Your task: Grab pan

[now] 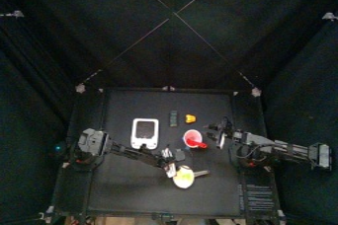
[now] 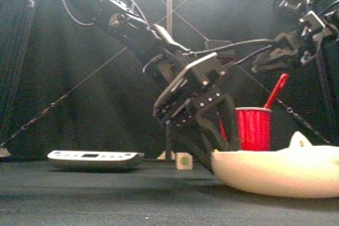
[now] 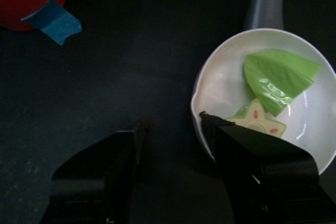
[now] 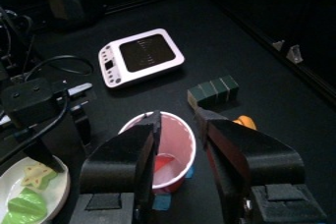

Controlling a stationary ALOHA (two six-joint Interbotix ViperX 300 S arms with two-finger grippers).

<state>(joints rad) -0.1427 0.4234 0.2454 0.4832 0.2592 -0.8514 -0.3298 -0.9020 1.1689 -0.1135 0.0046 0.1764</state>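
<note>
The pan (image 1: 185, 177) is a small pale round dish near the table's front middle, large at the lower right of the front view (image 2: 281, 170). In the left wrist view the pan (image 3: 230, 66) holds a green leaf-shaped piece (image 3: 282, 79) and a pale star piece (image 3: 260, 120), and its handle points away. My left gripper (image 3: 178, 159) is open just above the pan's near rim, one jaw over the dish and one over bare table. My right gripper (image 4: 191, 159) is open above a red cup (image 4: 171, 149).
The red cup (image 1: 196, 140) stands behind the pan and holds a red stick (image 2: 277, 89). A white flat device (image 1: 145, 130) lies at back left. A dark green block (image 4: 214, 92) and a small orange piece (image 1: 192, 118) lie behind the cup. The green block's pale end shows in the front view.
</note>
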